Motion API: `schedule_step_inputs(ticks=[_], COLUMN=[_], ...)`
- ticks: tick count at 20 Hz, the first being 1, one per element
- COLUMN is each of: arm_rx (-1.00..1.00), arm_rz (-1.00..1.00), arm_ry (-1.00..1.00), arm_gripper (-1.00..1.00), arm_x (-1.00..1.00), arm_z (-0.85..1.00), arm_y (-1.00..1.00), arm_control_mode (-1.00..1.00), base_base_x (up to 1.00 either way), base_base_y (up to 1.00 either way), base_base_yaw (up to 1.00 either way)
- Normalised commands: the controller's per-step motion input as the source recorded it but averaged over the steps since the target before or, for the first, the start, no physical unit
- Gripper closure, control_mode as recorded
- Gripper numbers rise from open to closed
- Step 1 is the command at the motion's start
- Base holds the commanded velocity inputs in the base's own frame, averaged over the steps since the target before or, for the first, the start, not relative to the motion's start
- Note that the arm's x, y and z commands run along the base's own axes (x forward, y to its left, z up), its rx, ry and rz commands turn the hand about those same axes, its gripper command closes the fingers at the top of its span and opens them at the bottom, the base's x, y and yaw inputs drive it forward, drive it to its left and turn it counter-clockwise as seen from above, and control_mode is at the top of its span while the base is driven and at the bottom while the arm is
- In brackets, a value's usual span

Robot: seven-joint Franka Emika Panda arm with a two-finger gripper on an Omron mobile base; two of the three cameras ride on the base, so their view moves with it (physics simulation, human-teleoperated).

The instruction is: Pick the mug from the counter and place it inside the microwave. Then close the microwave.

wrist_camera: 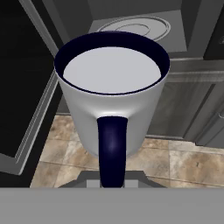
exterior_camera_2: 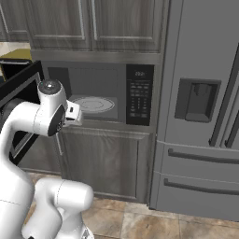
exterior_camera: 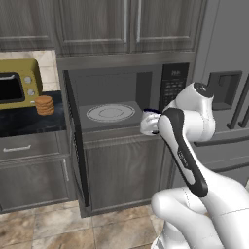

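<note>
The gripper (exterior_camera: 149,124) is holding the mug (wrist_camera: 113,92) by its dark handle, upright, just outside the open microwave (exterior_camera: 116,97) at the cavity's 4 o'clock corner. It is probably best carried level over the sill toward the turntable (exterior_camera: 110,113) at 12 o'clock in the hand view. The mug is hiding the fingertips, so the grip is being judged, not seen.

A mustard-yellow toaster oven (exterior_camera: 17,82) is sitting at nine o'clock in the left base view, with a stack of round brown biscuits (exterior_camera: 44,105) standing just beside it at its four o'clock. A grey refrigerator (exterior_camera_2: 200,107) is standing at three o'clock in the right base view. Grey wood-grain upper cabinets (exterior_camera: 97,24) are hanging at twelve o'clock above a tan tiled floor (exterior_camera: 58,226).
</note>
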Motion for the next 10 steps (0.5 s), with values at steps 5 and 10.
schedule_step_inputs(ticks=[5,10], arm_rx=[0.0,-0.08], arm_rz=[0.01,0.0], arm_ry=[0.0,-0.01], arm_gripper=[1.0,1.0], arm_x=[0.4,0.27], arm_z=[0.0,-0.02], arm_y=[0.0,0.02], arm_control_mode=[-1.0,-1.0], base_base_x=[0.0,0.0], base_base_y=[0.0,0.0], base_base_yaw=[0.0,0.0])
